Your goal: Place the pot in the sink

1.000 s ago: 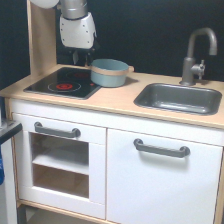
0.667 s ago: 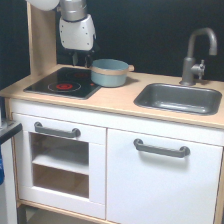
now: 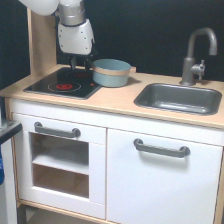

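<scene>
The pot [image 3: 111, 73] is light blue-grey with a tan rim band. It stands on the wooden counter at the right edge of the black stovetop [image 3: 60, 84]. My gripper [image 3: 82, 64] hangs just to the exterior view's left of the pot, over the back of the stovetop. Its two dark fingers [image 3: 74, 63] are apart with nothing between them, and the right one is close to the pot's left side. The sink [image 3: 179, 98] is a dark grey basin set in the counter at the exterior view's right, empty, with a grey curved faucet [image 3: 196, 54] behind it.
A tall wooden post [image 3: 41, 44] rises at the counter's back left, behind the arm. A strip of bare counter [image 3: 127, 95] lies between pot and sink. Below are white cabinet doors with grey handles [image 3: 161, 148].
The gripper has sunk slightly beside the pot. The pot has moved slightly to the right.
</scene>
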Robot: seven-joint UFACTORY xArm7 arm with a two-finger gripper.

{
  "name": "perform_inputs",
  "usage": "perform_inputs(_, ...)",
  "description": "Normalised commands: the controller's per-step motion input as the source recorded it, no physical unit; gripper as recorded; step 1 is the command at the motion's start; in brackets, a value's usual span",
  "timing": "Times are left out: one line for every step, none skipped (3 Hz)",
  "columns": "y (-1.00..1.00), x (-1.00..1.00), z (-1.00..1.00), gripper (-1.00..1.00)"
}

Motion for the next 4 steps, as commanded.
perform_inputs(0.09, 0.00, -0.16, -0.74)
perform_inputs(0.01, -0.03, 0.21, -0.92)
perform_inputs(-0.05, 0.01, 0.21, -0.94)
perform_inputs(-0.05, 0.10, -0.04, -0.99)
